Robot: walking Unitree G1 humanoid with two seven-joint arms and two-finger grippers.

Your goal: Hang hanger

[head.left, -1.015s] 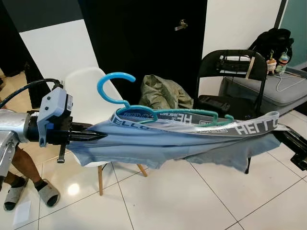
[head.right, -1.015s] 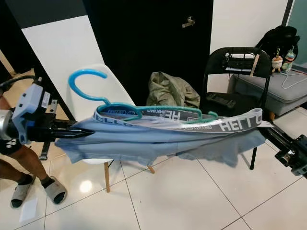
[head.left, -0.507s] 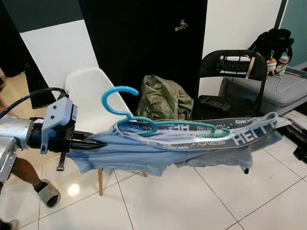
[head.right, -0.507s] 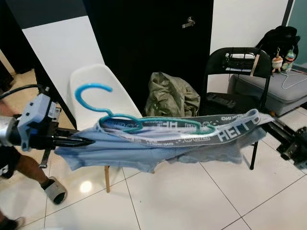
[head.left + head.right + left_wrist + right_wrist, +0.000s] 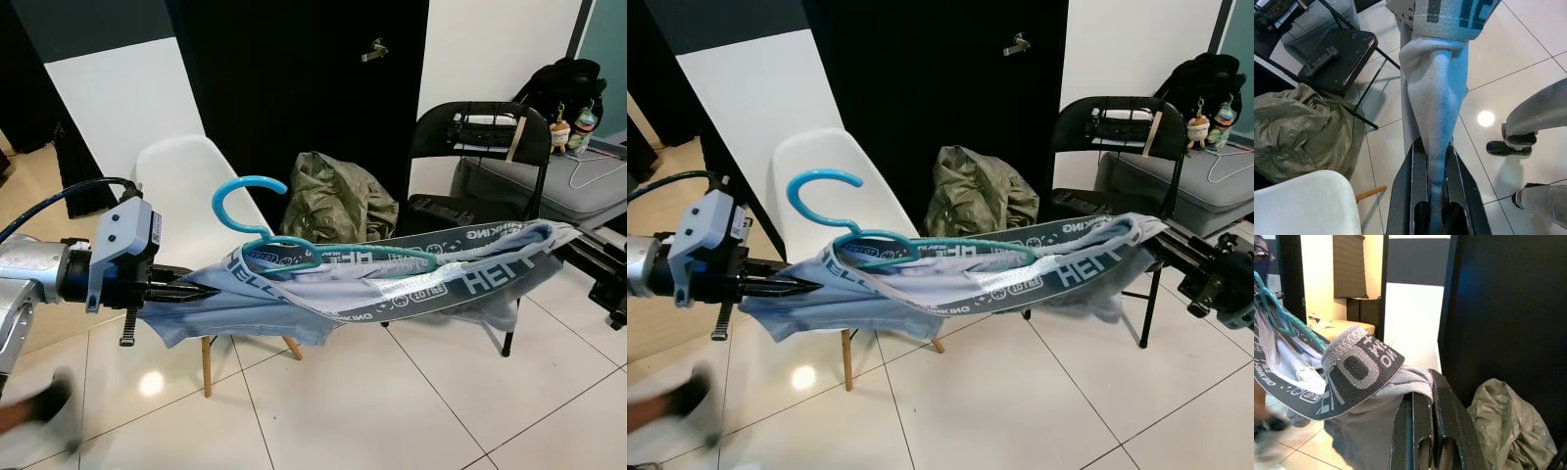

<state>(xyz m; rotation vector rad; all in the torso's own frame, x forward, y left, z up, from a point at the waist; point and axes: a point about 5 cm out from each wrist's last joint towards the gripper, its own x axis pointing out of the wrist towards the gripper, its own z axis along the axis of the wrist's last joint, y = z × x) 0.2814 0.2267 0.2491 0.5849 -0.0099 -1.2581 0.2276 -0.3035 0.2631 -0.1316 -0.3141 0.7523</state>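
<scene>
Between both grippers: garment with the hanger loose in its waistband (image 5: 294, 235)
Left gripper (image 5: 201, 292) and right gripper (image 5: 1425, 396) pinch the blue garment (image 5: 294, 294); next needs fitting over the hanger.

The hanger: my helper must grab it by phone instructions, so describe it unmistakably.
Find the grey garment stretched between the left gripper and right gripper, before the white chair. The hanger lies in its waistband: teal, with a curved hook sticking up.
</scene>
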